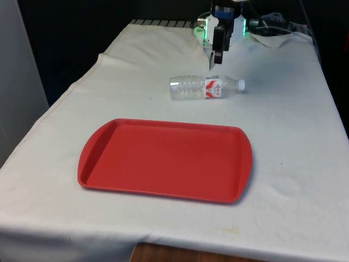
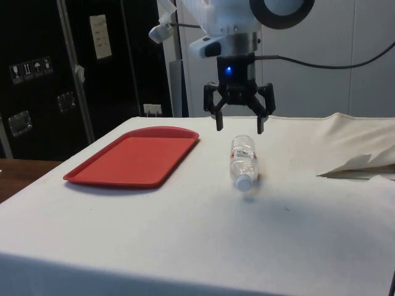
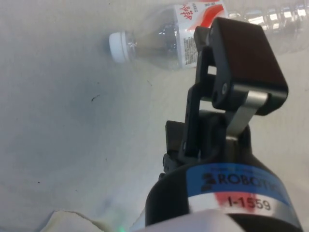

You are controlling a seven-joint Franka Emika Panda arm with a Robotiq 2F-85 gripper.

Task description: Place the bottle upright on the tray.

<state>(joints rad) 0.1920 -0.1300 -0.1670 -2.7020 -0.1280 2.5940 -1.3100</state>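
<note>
Bottle (image 1: 204, 87) is lying on its side on cloth (image 1: 294, 142) behind red tray (image 1: 163, 158), w/ gripper (image 2: 238, 116) hovering above, fingers spread wide; probably empty, so light, slippery, easily dented — gripping at label is looking safest.
</note>
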